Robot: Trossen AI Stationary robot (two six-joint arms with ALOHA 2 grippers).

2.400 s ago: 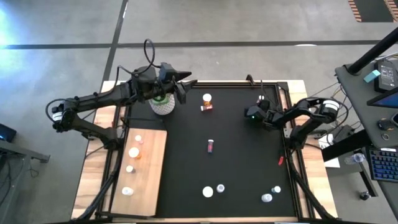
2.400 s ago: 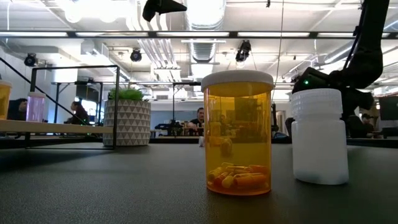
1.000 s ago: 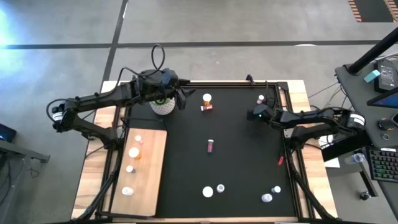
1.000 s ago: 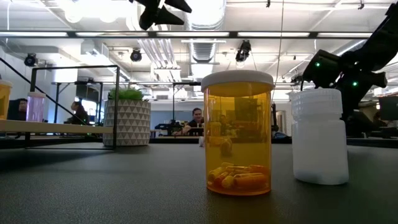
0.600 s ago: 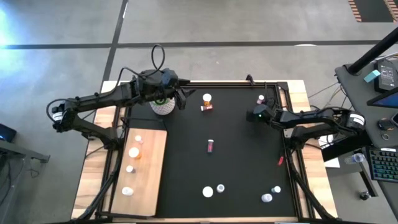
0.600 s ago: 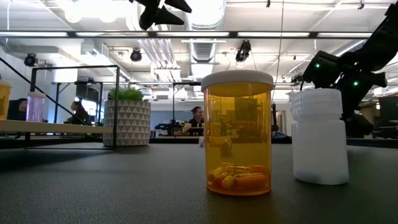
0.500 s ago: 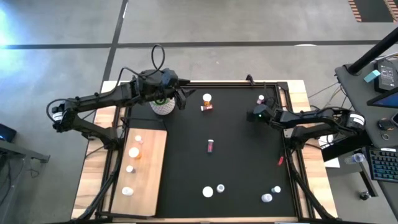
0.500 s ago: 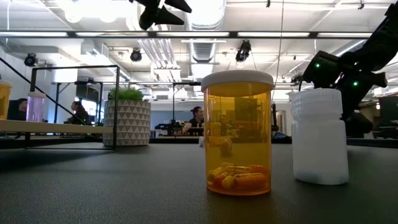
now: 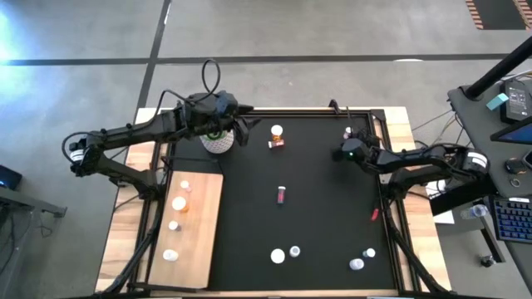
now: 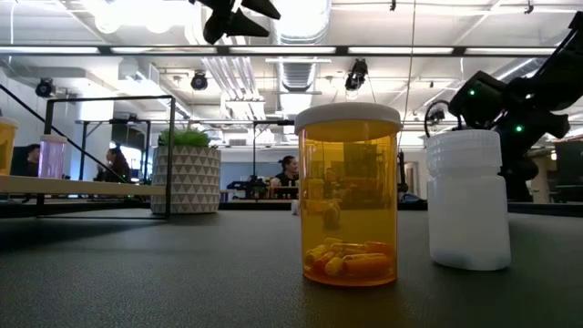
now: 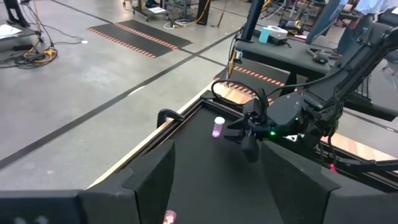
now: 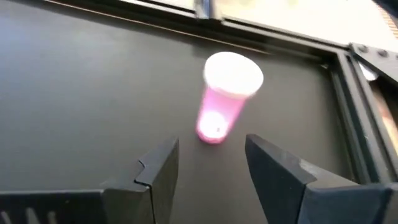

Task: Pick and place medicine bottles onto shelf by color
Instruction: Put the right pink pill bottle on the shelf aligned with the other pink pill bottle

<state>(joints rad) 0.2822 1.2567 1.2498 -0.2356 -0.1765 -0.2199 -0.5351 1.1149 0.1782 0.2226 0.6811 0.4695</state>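
Since a moment ago the right gripper (image 12: pixel 208 163) has edged toward the pink bottle (image 12: pixel 224 97), fingers spread and empty, lined up to straddle it.

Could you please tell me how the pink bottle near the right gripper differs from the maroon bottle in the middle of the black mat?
The pink bottle stands upright near the mat's far right corner; the maroon bottle lies on its side mid-mat. The pink bottle is pale and translucent, while the maroon bottle is darker. The open right gripper faces the pink bottle without touching it; no gripper is near the maroon bottle. Both are small bottles resting on the black mat.
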